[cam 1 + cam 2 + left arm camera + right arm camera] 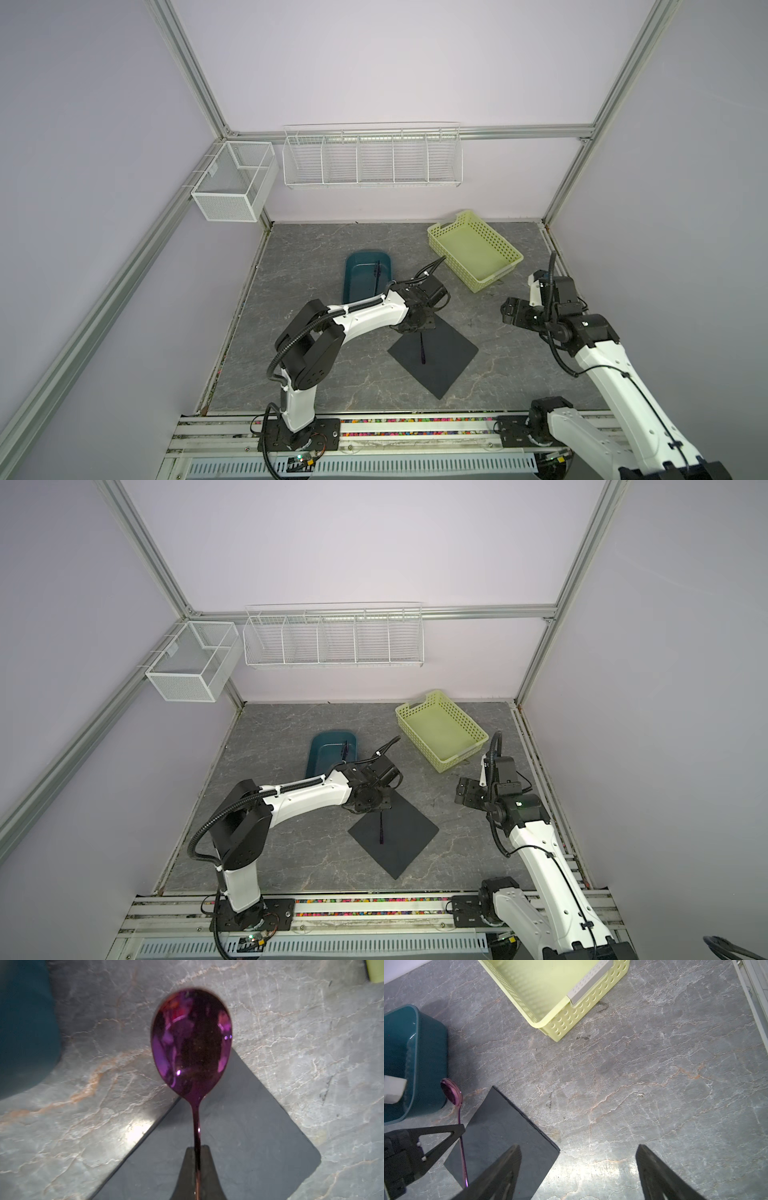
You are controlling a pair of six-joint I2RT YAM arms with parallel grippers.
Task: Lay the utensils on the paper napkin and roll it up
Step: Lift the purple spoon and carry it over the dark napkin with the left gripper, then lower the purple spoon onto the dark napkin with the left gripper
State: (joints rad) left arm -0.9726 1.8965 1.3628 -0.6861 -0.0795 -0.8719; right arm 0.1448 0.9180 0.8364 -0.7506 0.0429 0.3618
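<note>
The black paper napkin (446, 359) (401, 839) lies flat as a diamond in the middle of the grey table. My left gripper (419, 328) (197, 1148) hovers over its far corner, shut on the slim handle of a purple spoon (191, 1043). The spoon's bowl (451, 1092) sticks out past the napkin's corner toward the tub, and its handle end (423, 351) (381, 831) hangs over the napkin. Another dark utensil (377, 272) lies inside the teal tub. My right gripper (509, 311) (579, 1147) stands open and empty to the napkin's right.
The teal oval tub (348, 274) (431, 1053) sits just behind the left gripper. A yellow-green perforated basket (494, 280) (581, 1012) stands at the back right. A white wire rack (372, 160) hangs on the back wall and a mesh box (232, 183) on the left wall.
</note>
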